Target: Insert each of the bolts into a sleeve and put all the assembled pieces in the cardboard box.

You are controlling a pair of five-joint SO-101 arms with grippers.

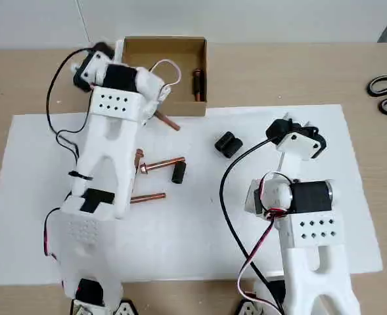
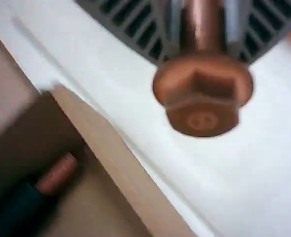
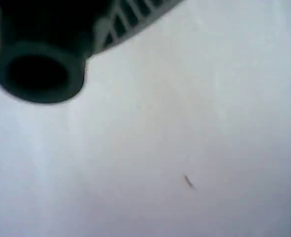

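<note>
Left gripper (image 2: pixel 202 24) is pinching a bolt (image 2: pixel 202 96) just beside the cardboard box (image 1: pixel 164 41); right gripper (image 1: pixel 290 129) is clamping a sleeve (image 3: pixel 37 74) over the white sheet (image 1: pixel 200 223). Mating next (my judgement): keeping shank and bore collinear, advancing slowly.

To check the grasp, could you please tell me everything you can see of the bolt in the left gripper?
The bolt looks like copper-coloured metal, with a hexagonal flanged head and a round shank. The left gripper is shut on the shank, and the head sticks out free. In the high view the bolt slants over the white sheet, just in front of the box. Only the gripper is seen touching it.
</note>
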